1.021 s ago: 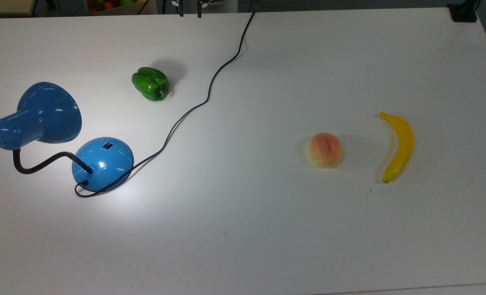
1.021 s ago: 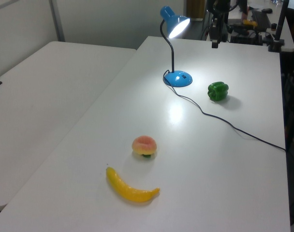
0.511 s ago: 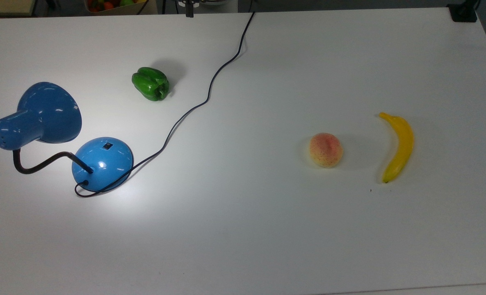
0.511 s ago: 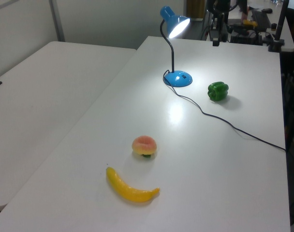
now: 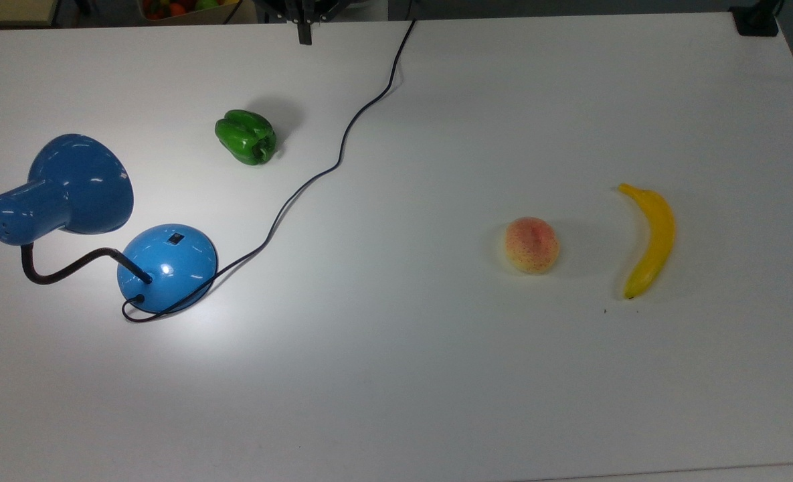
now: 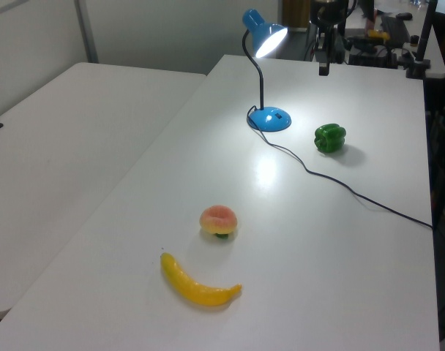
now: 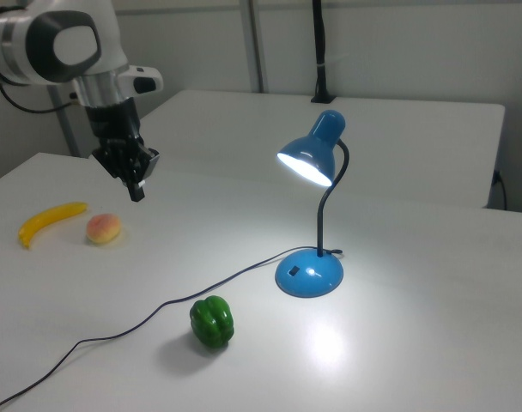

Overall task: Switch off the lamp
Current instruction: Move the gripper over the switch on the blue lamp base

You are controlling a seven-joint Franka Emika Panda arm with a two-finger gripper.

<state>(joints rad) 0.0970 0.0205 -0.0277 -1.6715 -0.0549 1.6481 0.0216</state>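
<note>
Since a second ago the gripper (image 7: 137,190) has crept in over the counter's (image 5: 436,375) far edge, fingers together now, while nothing else has shifted. Largest first: the lamp (image 7: 311,273) stands lit at the top view's left, the green pepper (image 5: 246,137) just beyond its base — well apart from the gripper. Pressing well likely means descending straight onto the small black switch (image 5: 177,237), avoiding the shade and cord (image 5: 316,175).

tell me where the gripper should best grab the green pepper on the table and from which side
Probably from straight above, across the green pepper's narrower width, near its middle. It lies on its side with bare table all round and the cord passing clear of it, so nothing blocks a top-down approach by the gripper.
</note>
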